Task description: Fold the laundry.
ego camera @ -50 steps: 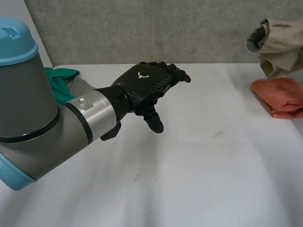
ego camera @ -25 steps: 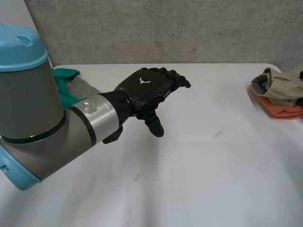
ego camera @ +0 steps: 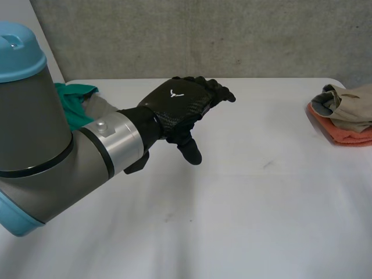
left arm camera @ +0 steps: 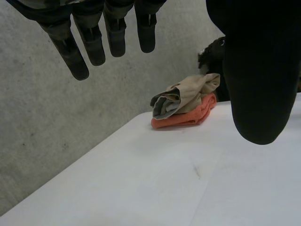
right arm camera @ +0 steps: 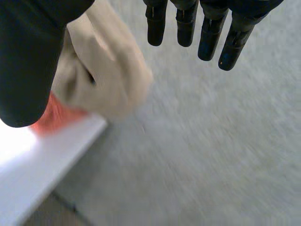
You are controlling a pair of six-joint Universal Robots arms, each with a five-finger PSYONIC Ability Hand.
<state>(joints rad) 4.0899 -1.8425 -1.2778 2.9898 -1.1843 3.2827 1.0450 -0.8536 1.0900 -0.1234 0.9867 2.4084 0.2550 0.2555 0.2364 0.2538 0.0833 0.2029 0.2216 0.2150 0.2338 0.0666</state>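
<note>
My left hand hovers over the middle of the white table, fingers straight and thumb hanging down, holding nothing. In its wrist view the fingers and thumb are spread apart. A crumpled beige garment lies on a folded orange cloth at the table's right edge, the same beige garment and orange cloth showing beyond my left fingertips. My right hand is open above the beige garment, its fingers straight and clear of it.
A teal cloth and a grey cloth lie at the far left of the table, partly behind my left arm. A grey concrete wall runs behind the table. The right table edge sits just past the orange cloth.
The beige garment, held up at the right a second ago, has come down onto the orange cloth. My right hand has let it go. The left hand has barely moved.
</note>
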